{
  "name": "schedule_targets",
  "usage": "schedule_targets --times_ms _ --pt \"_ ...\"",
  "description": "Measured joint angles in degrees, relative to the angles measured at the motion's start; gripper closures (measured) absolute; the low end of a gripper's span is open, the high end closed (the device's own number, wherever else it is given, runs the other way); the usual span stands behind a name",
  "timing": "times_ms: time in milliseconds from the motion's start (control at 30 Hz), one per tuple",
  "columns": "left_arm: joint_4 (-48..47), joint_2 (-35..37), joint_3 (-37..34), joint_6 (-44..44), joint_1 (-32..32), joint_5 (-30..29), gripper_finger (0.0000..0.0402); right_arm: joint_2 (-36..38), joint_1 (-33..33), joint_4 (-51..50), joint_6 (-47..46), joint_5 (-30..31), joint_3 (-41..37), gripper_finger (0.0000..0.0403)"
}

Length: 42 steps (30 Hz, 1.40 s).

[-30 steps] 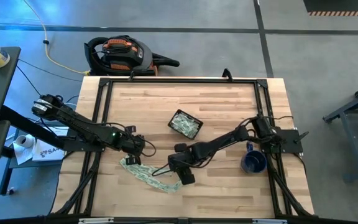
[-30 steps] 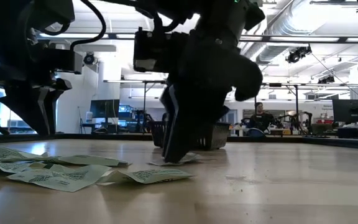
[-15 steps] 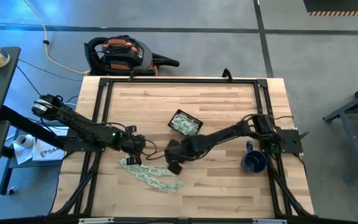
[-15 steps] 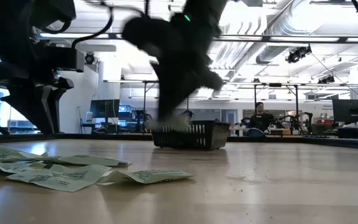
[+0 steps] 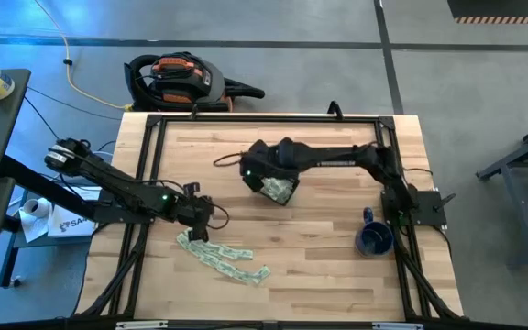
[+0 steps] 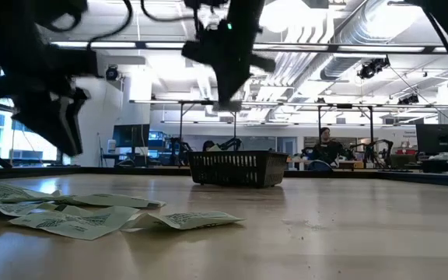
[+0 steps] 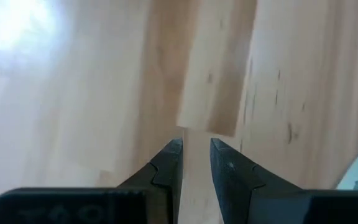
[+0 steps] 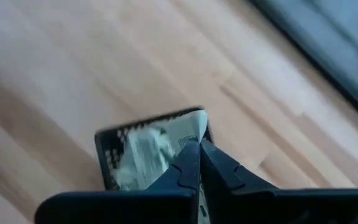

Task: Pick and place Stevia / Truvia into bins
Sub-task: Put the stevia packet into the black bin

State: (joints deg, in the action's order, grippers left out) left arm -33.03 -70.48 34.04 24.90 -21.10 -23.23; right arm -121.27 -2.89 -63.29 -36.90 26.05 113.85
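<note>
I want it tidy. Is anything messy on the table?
Yes. Loose Stevia sachets lie scattered in a ragged line on the bare wood near the table's front, while the basket already holds others.

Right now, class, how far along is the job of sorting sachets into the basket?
Done: some pale green-and-white paper sachets already lie in the small dark slatted basket. In hand: the right gripper, shut, hangs above that basket; whether it holds a sachet is unclear. Left: a scattered strip of sachets on the wooden table near the left gripper.
</note>
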Motion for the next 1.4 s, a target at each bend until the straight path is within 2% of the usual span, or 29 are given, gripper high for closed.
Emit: schedule_targets --times_ms 133,267,400,567,767,867,967,1067,1267,1400 --pt "-4.18 3.56 -0.08 3.85 -0.43 -3.82 0.0286 -0.2 -1.12 -0.31 3.75 -6.54 -5.68 0.0402" --pt "-5.59 8.6 -2.32 5.58 -0.44 -3.55 0.0286 -0.2 -0.9 2.71 0.51 -10.24 -11.75 0.0401" --pt "-5.63 14.63 -6.63 6.69 -0.42 -0.55 0.0286 -0.2 0.31 6.59 -1.09 -9.96 -13.91 0.0402" --pt "-5.56 21.62 -9.7 8.4 -0.4 3.28 0.0286 -0.2 1.28 6.07 -3.8 -9.98 -15.74 0.0399" --pt "-4.34 27.07 -9.68 8.14 -0.31 3.43 0.0286 -0.2 1.51 3.3 -9.21 -9.13 -16.53 0.0401" --pt "-4.27 27.76 -9.68 7.91 -0.31 3.25 0.0286 -0.2 2.07 3.62 -9.85 -11.53 -16.53 0.0389" --pt "-4.31 27.81 -9.68 7.9 -0.31 3.17 0.0286 -0.2 2.44 4.25 -11.18 -14.56 -16.53 0.0367" --pt "-4.15 27.78 -9.7 7.88 -0.31 3.07 0.0286 -0.2 3.1 4.2 -11.22 -14.49 -15.75 0.0332" --pt "-3.7 27.78 -9.69 7.94 -0.29 1.9 0.0286 -0.17 4.72 2.77 -10.2 -10.11 -10.84 0.0241" --pt "-1.81 27.76 -9.68 7.94 -0.29 1.9 0.0286 -0.17 6.27 1.33 -3.86 -5.64 -5.67 0.0187"
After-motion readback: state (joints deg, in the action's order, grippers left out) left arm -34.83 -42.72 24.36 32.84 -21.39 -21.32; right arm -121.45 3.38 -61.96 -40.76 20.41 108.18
